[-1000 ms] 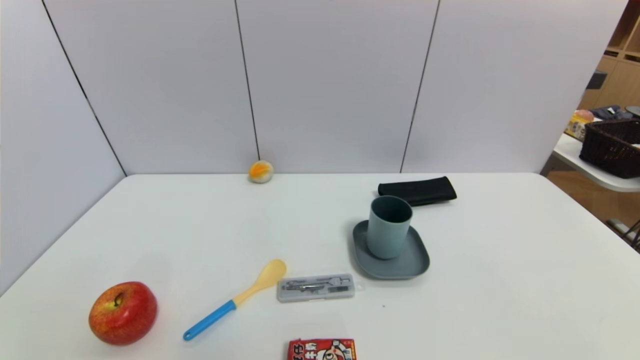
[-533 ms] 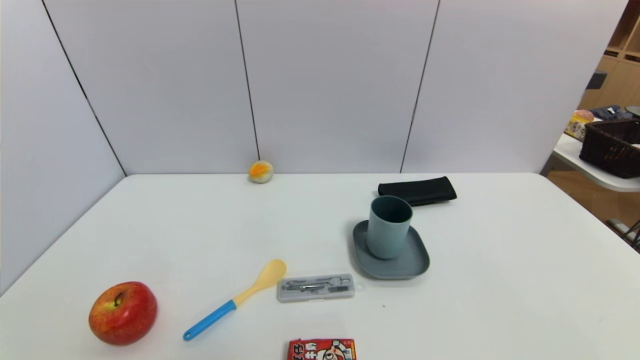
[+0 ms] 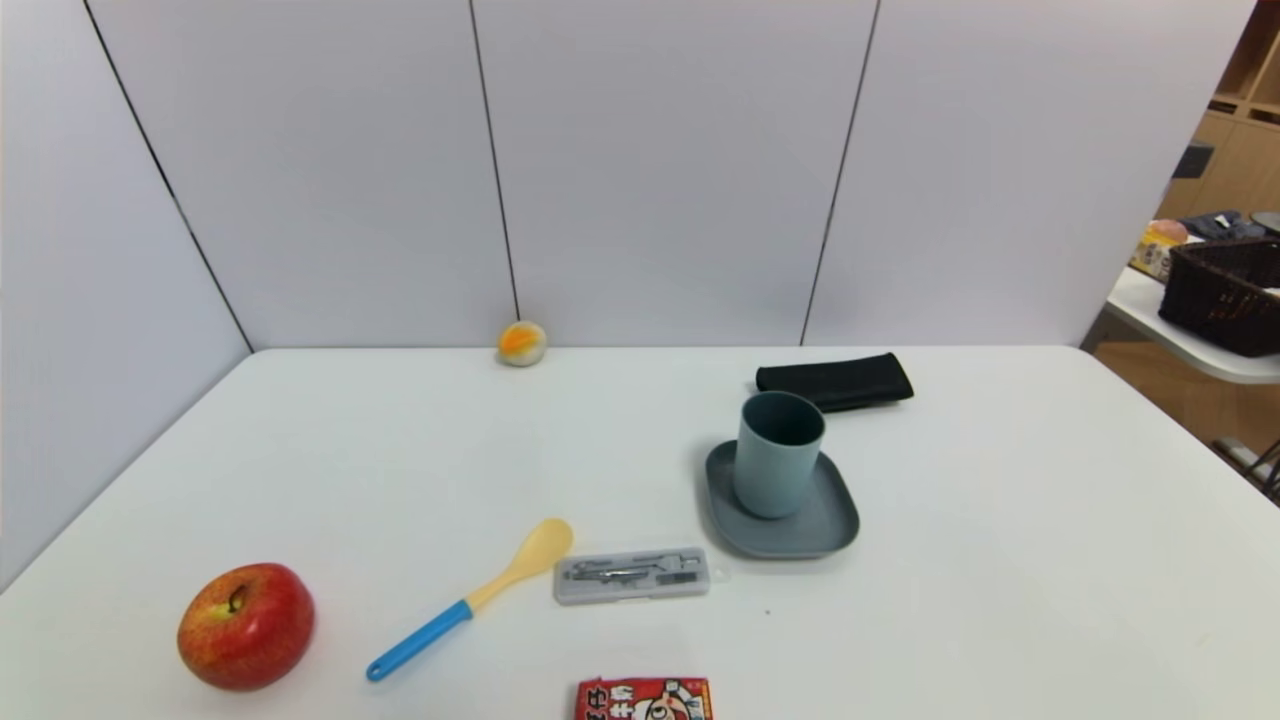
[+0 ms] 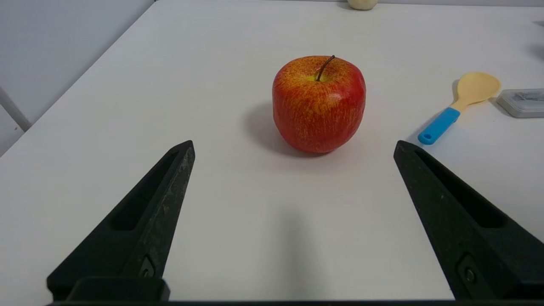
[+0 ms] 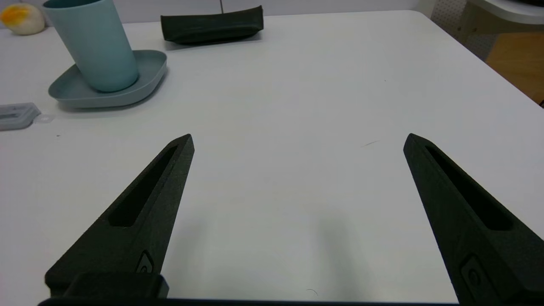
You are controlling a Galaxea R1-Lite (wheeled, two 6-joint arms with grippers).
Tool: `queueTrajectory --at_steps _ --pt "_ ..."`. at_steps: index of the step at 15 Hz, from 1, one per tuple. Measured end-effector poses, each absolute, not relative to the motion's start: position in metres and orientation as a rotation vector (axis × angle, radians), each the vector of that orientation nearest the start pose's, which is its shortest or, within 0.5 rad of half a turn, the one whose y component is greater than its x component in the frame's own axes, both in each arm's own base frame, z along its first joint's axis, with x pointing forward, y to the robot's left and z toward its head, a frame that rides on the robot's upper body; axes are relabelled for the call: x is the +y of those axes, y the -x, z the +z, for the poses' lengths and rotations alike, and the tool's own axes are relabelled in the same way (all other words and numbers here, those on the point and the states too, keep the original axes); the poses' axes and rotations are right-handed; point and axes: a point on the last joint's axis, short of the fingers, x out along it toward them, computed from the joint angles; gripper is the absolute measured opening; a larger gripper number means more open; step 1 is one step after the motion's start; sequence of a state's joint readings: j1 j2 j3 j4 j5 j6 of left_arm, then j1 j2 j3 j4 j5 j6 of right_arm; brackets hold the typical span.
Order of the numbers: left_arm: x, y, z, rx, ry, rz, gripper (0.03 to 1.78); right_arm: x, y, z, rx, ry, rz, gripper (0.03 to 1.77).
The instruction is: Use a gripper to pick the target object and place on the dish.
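Your right gripper [image 5: 298, 138] stands wide open over the white table [image 5: 289, 178]. Beyond it, you see the pale blue-green cup [image 5: 93, 46] on the grey-blue dish [image 5: 148, 72], far left, and a black pouch [image 5: 212, 26] behind them to the right.

The cup [image 3: 776, 468] is pale blue-green outside and darker teal within, the dish [image 3: 830, 520] a plain grey-blue, the worktop [image 3: 400, 440] white, and the flat pouch [image 3: 840, 382] solid black. Red covers the apple [image 4: 318, 106], streaked and speckled with yellow near its brown stem, while the spoon [image 3: 510, 578] pairs a cream-yellow bowl with a bright blue handle. The small ball [image 3: 522, 343] is off-white with an orange-yellow patch, the case [image 3: 632, 577] is clear greyish, and the packet [image 3: 645, 700] is red with white and black characters and a cartoon face.
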State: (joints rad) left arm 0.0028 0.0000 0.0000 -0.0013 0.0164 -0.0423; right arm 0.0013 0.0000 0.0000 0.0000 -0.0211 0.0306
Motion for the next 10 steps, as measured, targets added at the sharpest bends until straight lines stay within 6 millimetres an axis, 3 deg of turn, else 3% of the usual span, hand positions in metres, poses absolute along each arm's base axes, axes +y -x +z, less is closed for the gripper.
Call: queueTrajectory --at_steps 10 --pt "0.0003 0.0228 0.0756 -0.002 0.042 0.019 1.69 -0.0005 0.0228 0.0755 0.000 -0.032 -0.020 1.71"
